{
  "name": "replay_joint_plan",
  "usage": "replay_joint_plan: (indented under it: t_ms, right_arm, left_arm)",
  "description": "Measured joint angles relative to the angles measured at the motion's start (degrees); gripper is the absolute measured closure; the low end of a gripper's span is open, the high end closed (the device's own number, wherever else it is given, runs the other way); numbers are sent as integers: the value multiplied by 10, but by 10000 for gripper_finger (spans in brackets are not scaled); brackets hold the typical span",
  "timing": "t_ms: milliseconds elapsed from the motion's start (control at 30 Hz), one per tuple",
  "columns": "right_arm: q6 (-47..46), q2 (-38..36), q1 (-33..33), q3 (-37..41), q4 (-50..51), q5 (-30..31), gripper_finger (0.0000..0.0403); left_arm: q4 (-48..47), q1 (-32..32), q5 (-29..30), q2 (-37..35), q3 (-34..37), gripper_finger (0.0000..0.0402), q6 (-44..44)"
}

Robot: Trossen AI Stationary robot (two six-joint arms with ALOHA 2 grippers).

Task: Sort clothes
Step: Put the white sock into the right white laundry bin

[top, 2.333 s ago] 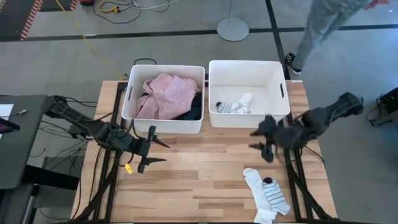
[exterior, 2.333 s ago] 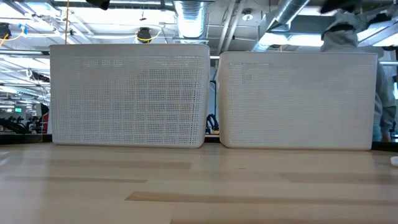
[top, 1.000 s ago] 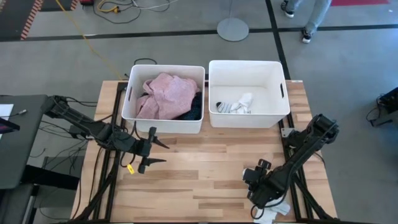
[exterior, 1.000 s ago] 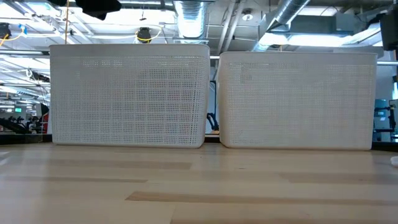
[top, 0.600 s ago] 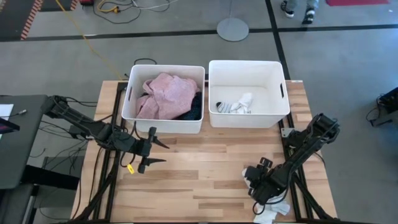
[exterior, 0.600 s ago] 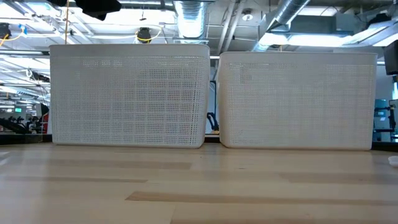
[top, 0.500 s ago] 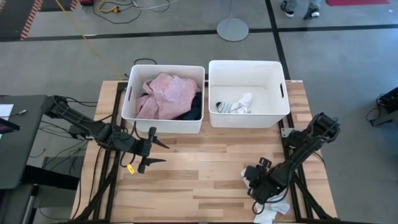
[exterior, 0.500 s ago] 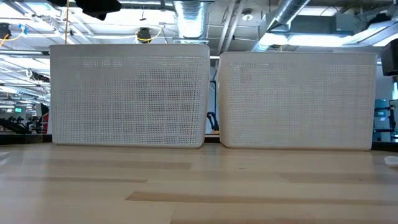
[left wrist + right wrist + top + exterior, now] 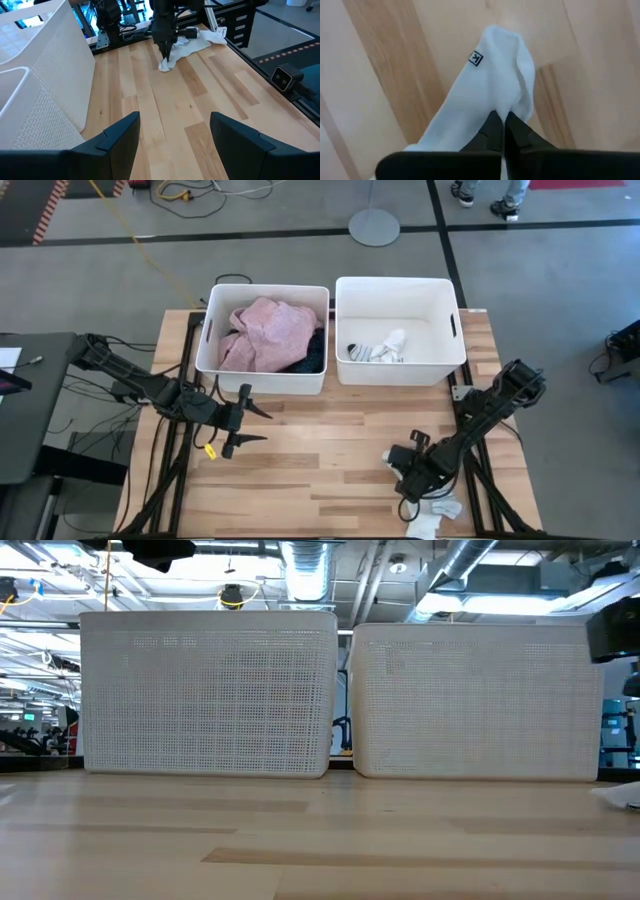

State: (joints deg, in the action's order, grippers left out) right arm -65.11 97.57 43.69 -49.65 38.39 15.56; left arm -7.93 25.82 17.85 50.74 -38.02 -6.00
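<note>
Inside left bin (image 9: pixel 207 340): pink shirt (image 9: pixel 268 330).

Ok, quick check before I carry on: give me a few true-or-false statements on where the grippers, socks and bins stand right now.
1. The right gripper is shut on a white sock lying on the table. True.
2. The left gripper holds the pink shirt. False: it is open and empty, near the table's left side; the pink shirt lies in the left bin.
3. The right bin is empty. False: socks lie in it.
4. A dark garment sits beside the pink shirt in the left bin. True.
5. The white sock is already over the right bin. False: it is at the table's front right.
</note>
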Motion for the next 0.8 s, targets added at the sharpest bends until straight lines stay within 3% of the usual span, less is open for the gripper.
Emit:
replay_joint_plan:
  t_ms: [267,433,800]
  right_arm:
    - [126,-8,-51,-52,-7,72,400]
    - [263,-34,-95,-92,-42,135,401]
    - [565,-94,-178,-165,-160,204,402]
  left_arm:
    - [26,0,0,0,0,167,-17]
    - [53,0,0,0,0,167,-31]
    - [125,-1,0,33,-1,167,-61]
